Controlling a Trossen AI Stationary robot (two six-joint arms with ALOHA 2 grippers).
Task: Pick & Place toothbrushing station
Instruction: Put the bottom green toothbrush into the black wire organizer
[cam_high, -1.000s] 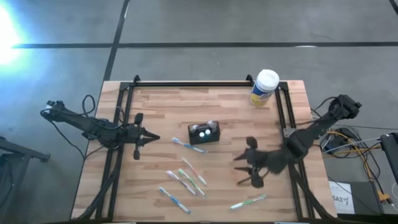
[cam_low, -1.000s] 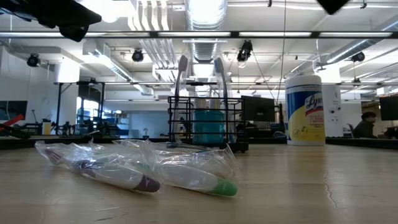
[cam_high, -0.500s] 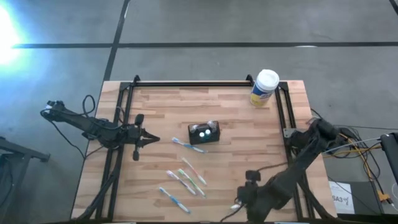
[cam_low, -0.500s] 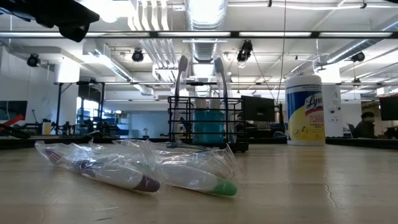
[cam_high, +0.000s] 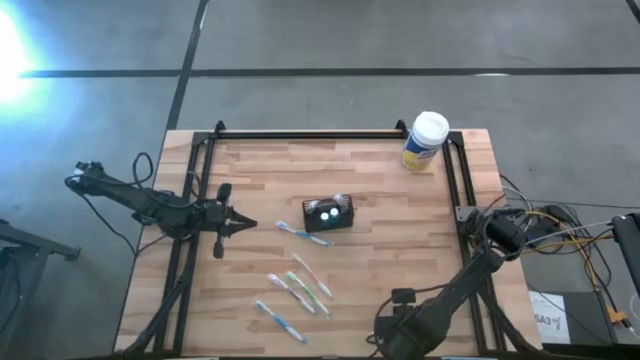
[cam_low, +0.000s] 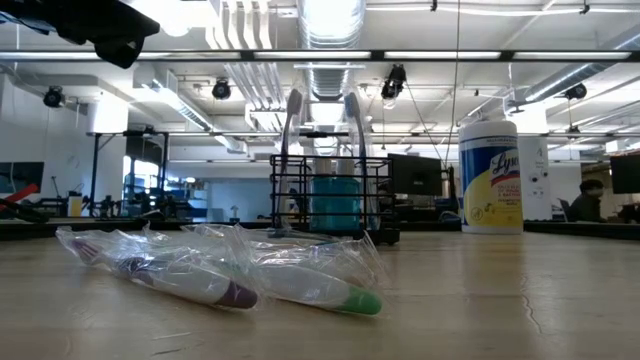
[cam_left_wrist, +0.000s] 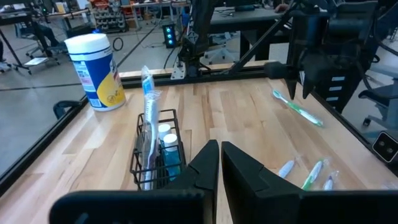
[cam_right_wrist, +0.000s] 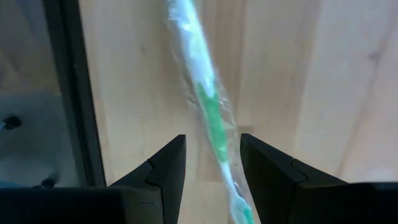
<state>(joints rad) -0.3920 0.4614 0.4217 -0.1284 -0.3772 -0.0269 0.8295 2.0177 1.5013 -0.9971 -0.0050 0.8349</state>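
Black wire toothbrushing station (cam_high: 329, 214): light, rigid, tippy; grab the rim. Right tool (cam_right_wrist: 211, 163) released, straddling wrapped green toothbrush (cam_right_wrist: 205, 118); left tool (cam_left_wrist: 219, 163) clenched, empty.

You have the toothbrushing station (cam_high: 329, 214) near the middle of the surface (cam_high: 380, 180). One wrapped toothbrush (cam_high: 302, 233) lies just beside it toward the near edge, five more (cam_high: 298, 292) lie further that way, and the canister (cam_high: 425, 141) stands at the far right corner.

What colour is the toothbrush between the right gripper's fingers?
Green and white toothbrush, wrapped in clear plastic; right wrist view shows it best.
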